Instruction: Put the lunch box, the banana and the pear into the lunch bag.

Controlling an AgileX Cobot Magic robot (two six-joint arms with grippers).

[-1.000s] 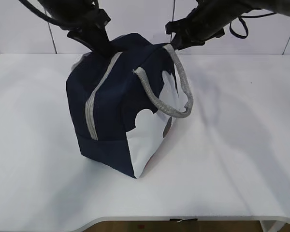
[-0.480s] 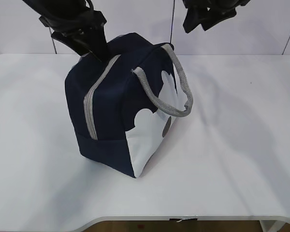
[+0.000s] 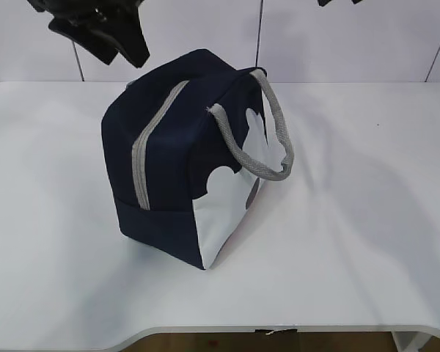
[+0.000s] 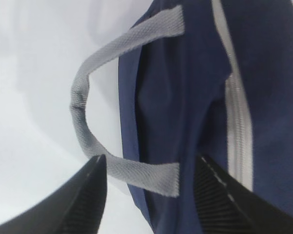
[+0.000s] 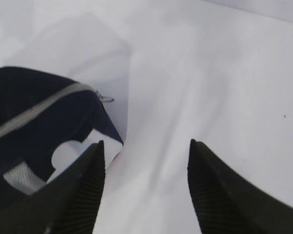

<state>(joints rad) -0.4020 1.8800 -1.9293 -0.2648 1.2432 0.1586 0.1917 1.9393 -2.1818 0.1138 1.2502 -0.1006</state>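
Now we see the lunch bag (image 3: 180,158) standing alone on the white tabletop (image 3: 352,242), zipped shut along its grey zipper (image 3: 152,139), its white side panel (image 3: 231,198) turned toward the exterior camera. One grey handle (image 3: 268,136) loops out over that panel; the other handle (image 4: 95,122) shows in the left wrist view, hanging off the far side of the bag.

Compared with a second ago, both arms have let go and lifted away from the bag. Back then the left gripper was pressed against the bag's top left corner and the right gripper reached in at the top right by the handle. Half a second ago the right one had already risen clear while the left was still just at the bag. At this moment the left gripper (image 3: 106,33) hangs above and to the left of the bag, apart from it, and of the right arm only a dark scrap remains at the upper edge of the exterior view. The bag itself has hardly shifted.

In the left wrist view the fingers (image 4: 83,204) stand wide, with nothing between them but the bag and handle below. In the right wrist view the right gripper (image 5: 144,190) also has its fingers spread wide and empty, over bare tabletop just right of the bag.
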